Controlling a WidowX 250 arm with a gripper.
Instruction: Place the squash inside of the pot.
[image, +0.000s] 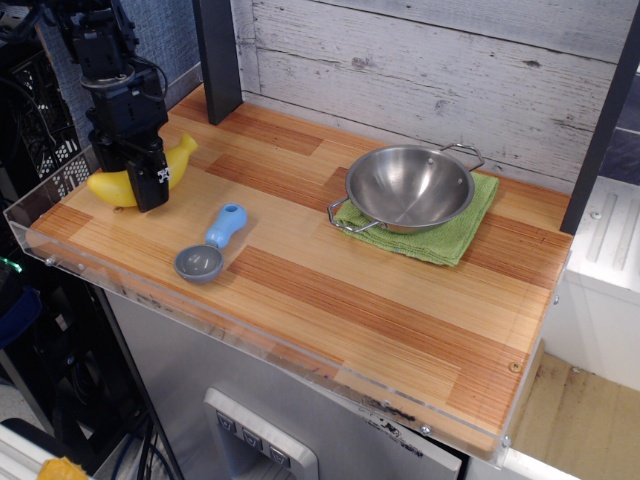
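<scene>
Sitting empty on green cloth (455, 237) atop wooden counter (330, 290): pot (409, 187). Straddling squash (120, 182) at far left: claw (148, 185), grip unclear.

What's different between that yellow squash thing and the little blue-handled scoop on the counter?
The squash is yellow, smooth and curved, and clearly the bigger of the two; the scoop has a grey bowl and a short blue handle. The squash lies at the counter's far left with the black claw down over its middle, while the scoop lies untouched nearer the front edge. Both look like plastic toys, and both lie on the wooden counter, outside the pot.
</scene>
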